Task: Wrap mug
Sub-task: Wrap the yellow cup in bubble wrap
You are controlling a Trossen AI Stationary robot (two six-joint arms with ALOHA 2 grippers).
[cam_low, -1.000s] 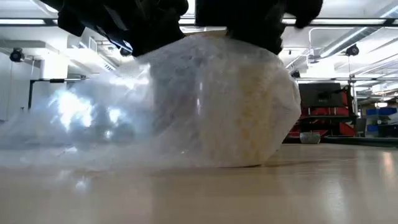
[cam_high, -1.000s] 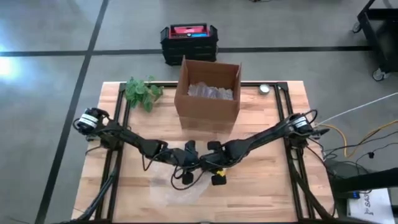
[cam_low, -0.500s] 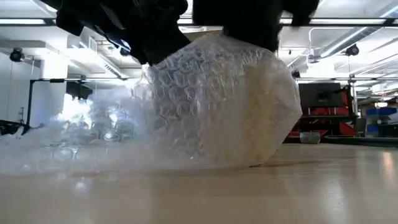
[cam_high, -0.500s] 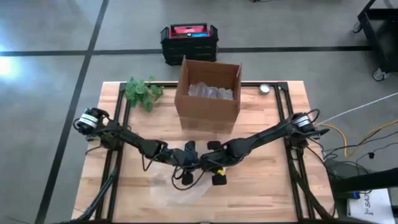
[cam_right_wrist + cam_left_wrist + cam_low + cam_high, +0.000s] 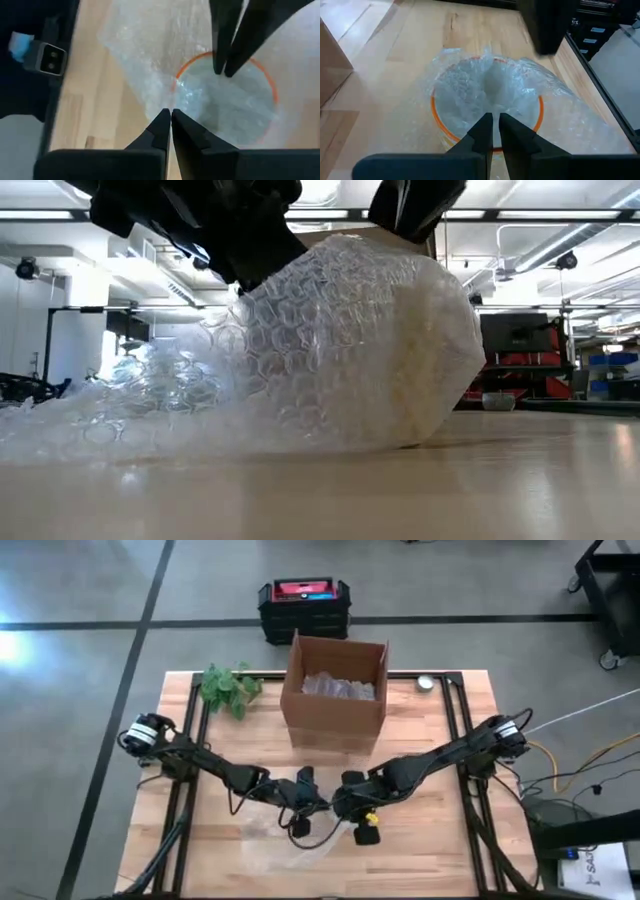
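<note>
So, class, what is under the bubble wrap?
An orange rim of the mug shows through the bubble wrap; its body and handle are covered.

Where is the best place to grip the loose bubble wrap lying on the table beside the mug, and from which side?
Probably the free tail of the bubble wrap, spread flat on the table on the left arm's side of the mug. Come from above and pinch a raised fold; its edge lies too flat.

Both claws (image 5: pixel 493 131) (image 5: pixel 169 129) closed, seemingly tip to tip.
</note>
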